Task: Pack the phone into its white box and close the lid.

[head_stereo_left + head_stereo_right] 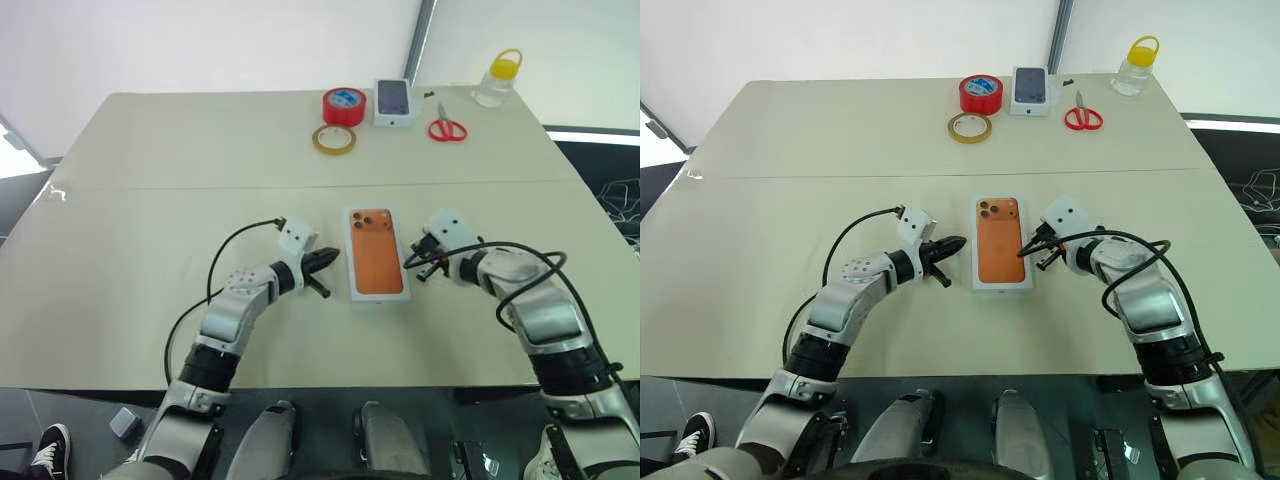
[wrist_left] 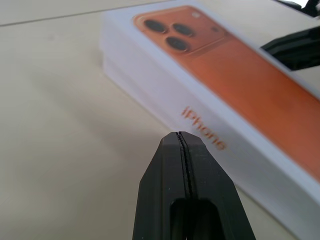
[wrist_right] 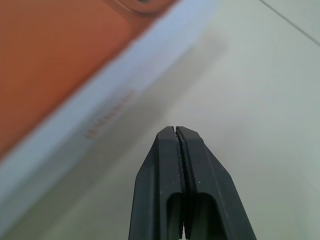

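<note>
The lid (image 1: 378, 252), white with an orange phone picture on top, lies flat in the middle of the table. It covers the white box beneath it, and the phone is hidden. My left gripper (image 1: 333, 258) hovers just off the lid's left side, shut and empty; the left wrist view shows its closed tips (image 2: 179, 135) facing the printed side wall (image 2: 200, 132). My right gripper (image 1: 408, 262) sits close to the lid's right side, also shut on nothing, its tips (image 3: 176, 130) near the white side wall (image 3: 100, 110).
At the table's far edge are a red tape roll (image 1: 344, 105), a tan tape ring (image 1: 333, 140), a smaller white box with a dark phone picture (image 1: 394, 102), red scissors (image 1: 447, 128) and a yellow-capped bottle (image 1: 498, 78).
</note>
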Robot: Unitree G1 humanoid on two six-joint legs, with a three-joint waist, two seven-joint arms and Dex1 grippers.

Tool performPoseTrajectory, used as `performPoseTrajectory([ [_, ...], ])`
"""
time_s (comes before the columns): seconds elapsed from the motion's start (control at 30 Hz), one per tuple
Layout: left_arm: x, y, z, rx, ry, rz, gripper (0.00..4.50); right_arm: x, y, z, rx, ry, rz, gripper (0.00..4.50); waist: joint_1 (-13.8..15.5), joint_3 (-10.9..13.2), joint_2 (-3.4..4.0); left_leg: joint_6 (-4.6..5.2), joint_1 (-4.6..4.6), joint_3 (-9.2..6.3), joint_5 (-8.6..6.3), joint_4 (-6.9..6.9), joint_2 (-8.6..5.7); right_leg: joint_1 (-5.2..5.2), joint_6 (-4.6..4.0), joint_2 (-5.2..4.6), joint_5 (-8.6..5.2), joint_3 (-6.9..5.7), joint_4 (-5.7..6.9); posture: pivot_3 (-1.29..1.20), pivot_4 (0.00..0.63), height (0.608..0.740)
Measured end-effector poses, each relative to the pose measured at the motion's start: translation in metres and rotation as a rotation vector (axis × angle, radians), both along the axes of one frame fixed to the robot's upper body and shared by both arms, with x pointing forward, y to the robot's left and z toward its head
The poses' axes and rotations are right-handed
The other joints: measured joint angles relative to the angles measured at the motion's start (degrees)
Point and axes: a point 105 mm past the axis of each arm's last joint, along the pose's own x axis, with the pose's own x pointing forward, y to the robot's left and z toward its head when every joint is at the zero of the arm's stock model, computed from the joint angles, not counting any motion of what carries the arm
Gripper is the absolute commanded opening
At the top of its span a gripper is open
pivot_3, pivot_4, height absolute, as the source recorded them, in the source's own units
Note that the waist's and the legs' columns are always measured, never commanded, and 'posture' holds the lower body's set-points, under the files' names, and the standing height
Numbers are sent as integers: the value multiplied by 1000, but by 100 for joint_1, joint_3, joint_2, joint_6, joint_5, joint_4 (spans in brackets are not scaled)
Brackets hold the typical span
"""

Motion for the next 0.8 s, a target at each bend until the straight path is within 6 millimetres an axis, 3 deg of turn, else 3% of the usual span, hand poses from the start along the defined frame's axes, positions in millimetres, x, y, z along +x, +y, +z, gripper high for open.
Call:
performPoseTrajectory([
  [0.3,-11,-3,-15,16,55,-31,0,-22,5,-8,6,94,79,48,9,0,0,2,0,-1,-1,4,0,4,0,-1,0,-2,-1,0,150,740],
  [0.63,-9,-6,-17,0,71,-18,0,-22,6,-7,34,121,65,48,7,0,0,3,0,0,-2,6,0,4,0,-1,0,-2,-1,0,150,740],
  [0.8,-6,-7,-14,-13,71,-2,0,-16,9,4,43,91,66,48,7,0,-1,3,0,0,-2,6,0,4,0,0,0,-2,-1,0,150,740],
])
